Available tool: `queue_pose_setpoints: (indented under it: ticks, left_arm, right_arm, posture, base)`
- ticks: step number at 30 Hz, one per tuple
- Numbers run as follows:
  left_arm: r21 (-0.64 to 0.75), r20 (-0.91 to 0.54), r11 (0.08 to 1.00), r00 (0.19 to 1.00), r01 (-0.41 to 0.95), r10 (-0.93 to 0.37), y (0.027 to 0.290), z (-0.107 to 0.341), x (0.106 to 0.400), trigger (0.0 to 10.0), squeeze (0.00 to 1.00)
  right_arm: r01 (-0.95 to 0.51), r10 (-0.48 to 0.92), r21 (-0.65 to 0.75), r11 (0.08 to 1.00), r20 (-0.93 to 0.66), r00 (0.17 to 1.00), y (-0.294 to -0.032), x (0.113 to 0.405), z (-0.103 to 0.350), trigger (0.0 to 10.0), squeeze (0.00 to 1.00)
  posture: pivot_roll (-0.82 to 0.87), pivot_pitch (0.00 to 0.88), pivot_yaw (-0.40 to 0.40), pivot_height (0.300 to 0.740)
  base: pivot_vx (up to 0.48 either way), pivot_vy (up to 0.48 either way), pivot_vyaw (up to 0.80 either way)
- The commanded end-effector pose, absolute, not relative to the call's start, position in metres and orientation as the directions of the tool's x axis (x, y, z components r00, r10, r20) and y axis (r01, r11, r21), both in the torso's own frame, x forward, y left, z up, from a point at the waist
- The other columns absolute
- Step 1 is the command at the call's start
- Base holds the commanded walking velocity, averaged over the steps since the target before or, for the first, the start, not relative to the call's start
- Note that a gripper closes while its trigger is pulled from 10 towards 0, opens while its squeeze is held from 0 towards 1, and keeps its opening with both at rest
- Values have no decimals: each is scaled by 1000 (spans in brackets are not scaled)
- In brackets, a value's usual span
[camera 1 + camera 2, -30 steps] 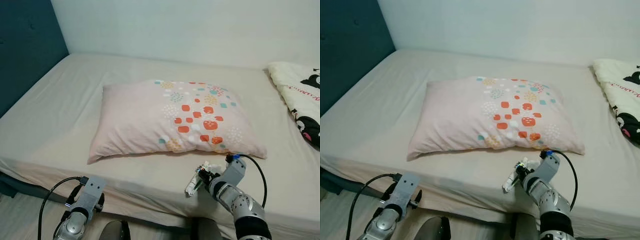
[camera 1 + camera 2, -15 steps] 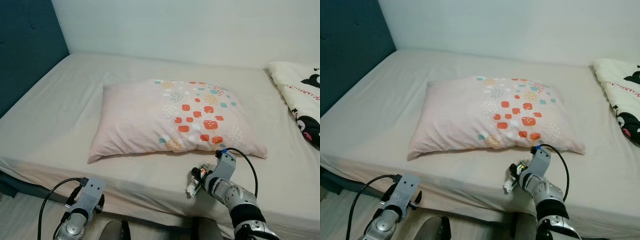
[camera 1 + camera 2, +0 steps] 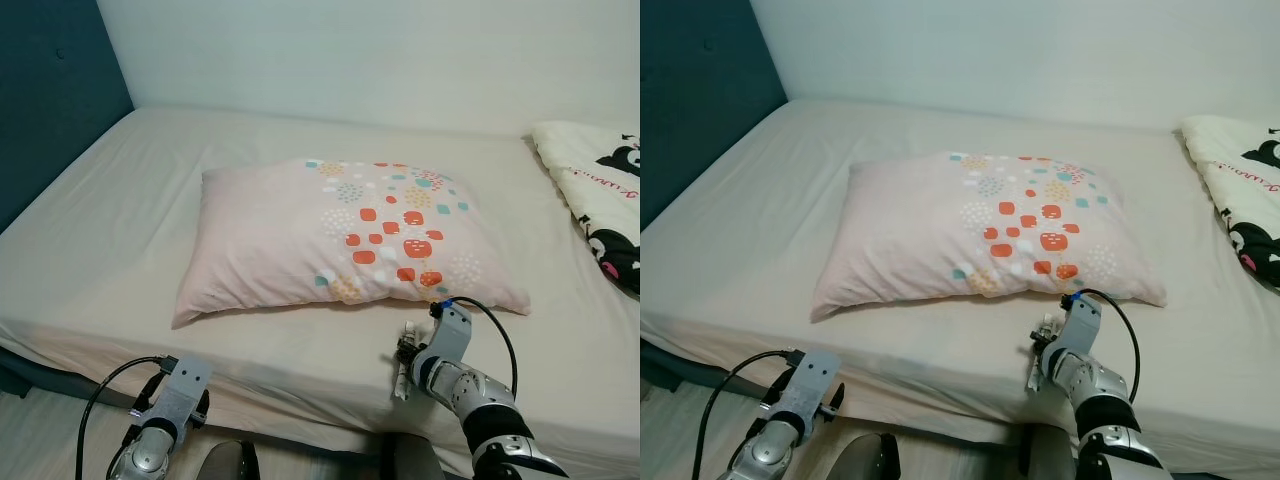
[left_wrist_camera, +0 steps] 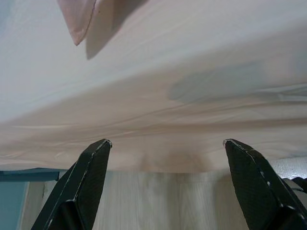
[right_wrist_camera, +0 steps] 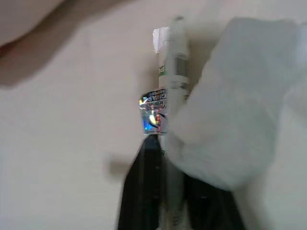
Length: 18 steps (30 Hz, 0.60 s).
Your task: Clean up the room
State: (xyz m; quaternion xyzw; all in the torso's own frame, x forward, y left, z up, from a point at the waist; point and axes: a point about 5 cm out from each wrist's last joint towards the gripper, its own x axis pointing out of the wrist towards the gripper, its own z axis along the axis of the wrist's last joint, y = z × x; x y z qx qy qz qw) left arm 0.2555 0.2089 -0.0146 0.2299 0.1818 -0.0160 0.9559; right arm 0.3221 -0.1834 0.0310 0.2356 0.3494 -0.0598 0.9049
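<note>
Fingers of the right gripper (image 5: 165, 191) are pinching a thin white tube (image 5: 172, 81) and crumpled tissue (image 5: 235, 110) at the bed's (image 3: 120, 250) front edge, just before the pillow (image 3: 340, 235). Both are probably light; the tube stiff and slippery, best held mid-body. The left gripper (image 4: 165, 182) is hanging spread wide below the mattress.

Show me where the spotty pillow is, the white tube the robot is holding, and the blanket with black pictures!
pillow (image 3: 340, 235): left eye view, middle of its top face.
white tube (image 5: 173, 72): right wrist view, upper part of its body.
blanket (image 3: 595, 190): left eye view, its cream fabric.
</note>
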Motion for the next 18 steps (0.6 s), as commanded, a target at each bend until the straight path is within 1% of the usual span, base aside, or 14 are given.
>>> queue_pose_setpoints:
  ticks: [1,6,7,8,9,13,16,18]
  left_arm:
    - [421,-365,899,930,124,43,205,-17,253,10000,0]
    - [419,-365,900,930,123,42,203,-17,255,10000,0]
    - [418,-366,900,929,123,43,203,-17,256,10000,0]
    - [415,-370,901,928,123,43,201,-17,257,10000,0]
    - [415,-370,902,928,123,44,201,-16,258,10000,0]
    - [413,-371,902,927,123,43,200,-16,259,10000,0]
    - [408,-375,905,926,122,44,198,-16,261,10000,0]
    - [406,-377,906,925,122,45,197,-16,262,10000,0]
  right_arm:
    - [255,69,382,888,-660,748,-180,323,30,0,0]
    - [225,86,397,890,-630,771,-179,325,34,0,0]
    - [207,98,408,889,-611,786,-178,327,35,0,0]
    - [161,128,445,881,-552,824,-174,331,42,0,0]
    - [144,140,460,876,-528,837,-173,332,45,0,0]
    - [100,173,492,865,-479,861,-170,336,51,0,0]
    - [30,219,513,858,-417,882,-163,339,60,0,0]
    - [21,223,514,857,-407,886,-162,339,61,0,0]
  posture:
    - [78,119,-19,565]
    - [74,109,-21,565]
    - [69,102,-21,565]
    - [66,92,-22,565]
    - [66,92,-22,565]
    - [62,80,-22,565]
    - [55,62,-23,565]
    - [49,58,-24,565]
  base:
    - [0,0,0]
    - [0,0,0]
    - [0,0,0]
    - [0,0,0]
    - [0,0,0]
    - [0,0,0]
    - [0,0,0]
    - [0,0,0]
